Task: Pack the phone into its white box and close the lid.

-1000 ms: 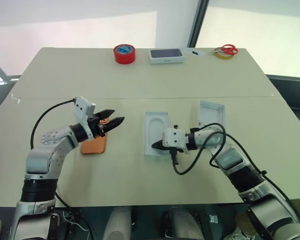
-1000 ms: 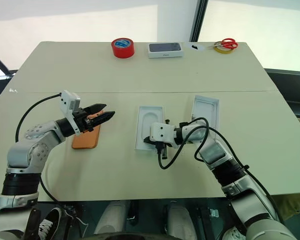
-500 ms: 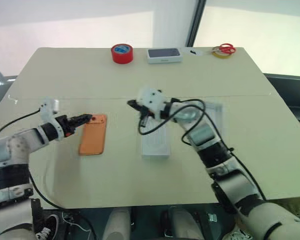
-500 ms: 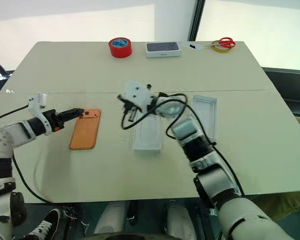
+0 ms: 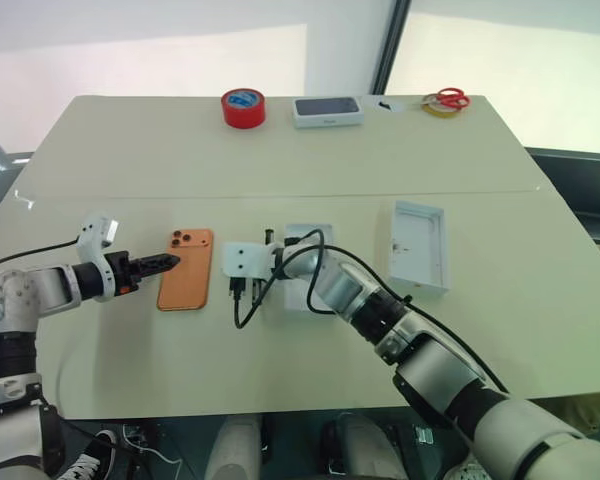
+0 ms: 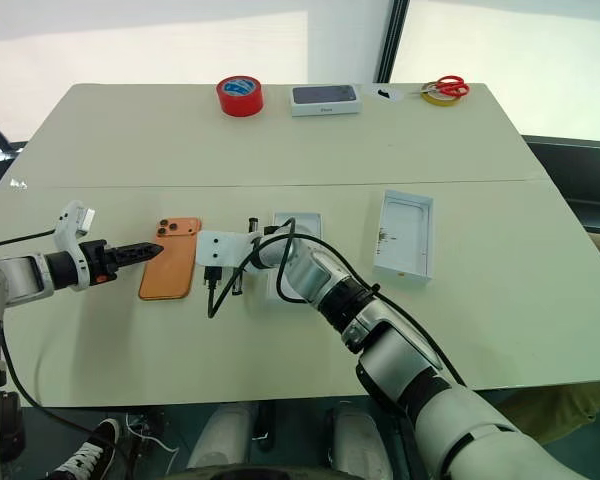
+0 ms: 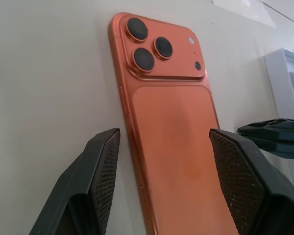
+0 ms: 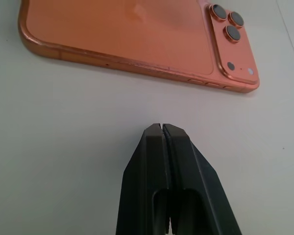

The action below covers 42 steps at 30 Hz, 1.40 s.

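Nothing is packed yet. The phone (image 5: 186,269) lies flat on the tabletop (image 5: 280,160), back up, lens cluster toward the far end, outside any box. The white box (image 5: 307,262) sits just beside it toward the robot's right, largely covered by the right arm, so its contents cannot be read; the phone is plainly not in it. The lid (image 5: 419,248) lies open side up, well apart further right, not yet fitted. The left gripper (image 5: 158,265) is held low at the phone's left edge with jaws spread wide; in the left wrist view its fingers (image 7: 100,171) straddle the phone's middle, but nothing is gripped. The right gripper (image 8: 162,128) is pressed fully shut on nothing, its tip near the phone's right-hand long edge without touching. By the look of it, the phone is being approached from both sides, perhaps for a pinch or nudge. Left to do: phone lifted or slid into the white box, then the lid fetched and seated over it. Red tape (image 5: 244,106), a picture-topped box (image 5: 329,110) and scissors (image 5: 450,100) lie unused along the far edge.
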Available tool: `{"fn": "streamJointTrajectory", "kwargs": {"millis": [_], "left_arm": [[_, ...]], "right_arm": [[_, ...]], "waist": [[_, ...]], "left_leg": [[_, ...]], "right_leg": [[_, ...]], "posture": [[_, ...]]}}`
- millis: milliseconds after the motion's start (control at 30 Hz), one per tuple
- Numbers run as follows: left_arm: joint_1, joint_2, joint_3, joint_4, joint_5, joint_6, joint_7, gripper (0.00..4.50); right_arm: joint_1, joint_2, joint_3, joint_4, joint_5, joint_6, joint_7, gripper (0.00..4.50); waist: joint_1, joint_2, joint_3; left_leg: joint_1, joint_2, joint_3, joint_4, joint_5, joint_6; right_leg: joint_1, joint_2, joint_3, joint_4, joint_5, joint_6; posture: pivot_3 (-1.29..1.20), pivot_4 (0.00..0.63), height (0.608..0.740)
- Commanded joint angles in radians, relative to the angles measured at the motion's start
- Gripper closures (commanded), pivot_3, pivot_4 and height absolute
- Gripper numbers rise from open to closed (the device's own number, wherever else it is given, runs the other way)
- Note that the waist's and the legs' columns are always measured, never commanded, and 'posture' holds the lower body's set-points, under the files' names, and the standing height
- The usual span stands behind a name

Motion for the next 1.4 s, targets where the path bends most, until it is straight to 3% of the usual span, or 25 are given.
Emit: {"fn": "streamJointTrajectory", "kwargs": {"millis": [33,300,600,833,933,1067,1100,1400], "left_arm": [[0.046,-0.054,-0.111,-0.001,-0.001,0.034,-0.047,1.44],[-0.015,-0.109,-0.181,0.030,0.026,0.036,-0.096,1.44],[-0.107,-0.169,-0.171,0.130,0.021,0.095,-0.112,1.44],[-0.105,-0.149,-0.163,0.149,0.046,0.074,-0.131,1.44],[-0.100,-0.148,-0.150,0.161,0.045,0.072,-0.137,2.27],[-0.096,-0.143,-0.152,0.154,0.048,0.068,-0.137,4.17],[-0.096,-0.143,-0.143,0.156,0.038,0.074,-0.140,4.48],[-0.111,-0.154,-0.053,0.199,-0.006,0.109,-0.135,4.48]], "right_arm": [[0.002,-0.006,-0.005,-0.021,-0.013,-0.010,0.007,4.44],[0.022,-0.050,-0.018,-0.063,-0.025,0.007,0.038,4.44],[0.027,-0.063,-0.022,-0.076,-0.024,0.013,0.039,4.44],[0.030,-0.065,-0.025,-0.077,-0.022,0.017,0.038,4.44],[0.028,-0.066,-0.025,-0.073,-0.024,0.010,0.034,4.50],[0.027,-0.065,-0.026,-0.069,-0.022,0.010,0.036,4.50],[0.026,-0.064,-0.027,-0.067,-0.021,0.008,0.035,4.50],[0.007,-0.044,-0.054,-0.056,-0.007,-0.011,0.009,4.50]], "waist": [[0.003,0.000,-0.001],[0.011,0.006,-0.008],[0.013,0.008,-0.011],[0.008,0.008,-0.011],[0.005,0.008,-0.011],[0.006,0.007,-0.011],[0.005,0.007,-0.011],[-0.001,0.007,-0.011]], "left_leg": [[0.000,0.000,0.000,0.000,0.000,0.000],[0.002,-0.003,0.000,0.000,-0.001,0.002],[0.002,-0.003,0.000,0.001,-0.002,0.003],[0.002,-0.003,0.000,0.001,-0.001,0.002],[0.002,-0.003,0.000,0.001,-0.001,0.002],[0.002,-0.003,0.000,0.000,-0.001,0.003],[0.003,-0.003,0.000,0.001,-0.001,0.002],[0.003,-0.003,0.000,-0.001,-0.002,0.004]], "right_leg": [[0.000,0.000,0.000,0.000,0.000,0.000],[0.003,-0.003,0.000,-0.001,0.000,0.000],[0.004,-0.003,0.000,-0.001,0.000,0.000],[0.004,-0.003,0.000,-0.001,0.000,0.000],[0.004,-0.003,0.000,-0.001,0.000,0.000],[0.004,-0.003,0.000,-0.001,0.000,0.000],[0.004,-0.003,0.000,-0.001,0.000,0.000],[0.004,-0.003,0.000,-0.001,0.000,0.000]], "posture": [[0.00,0.150,0.740],[0.00,0.150,0.740],[0.00,0.150,0.740],[0.00,0.150,0.740],[0.00,0.150,0.740],[0.00,0.150,0.740],[0.00,0.150,0.740],[0.00,0.150,0.740]]}}
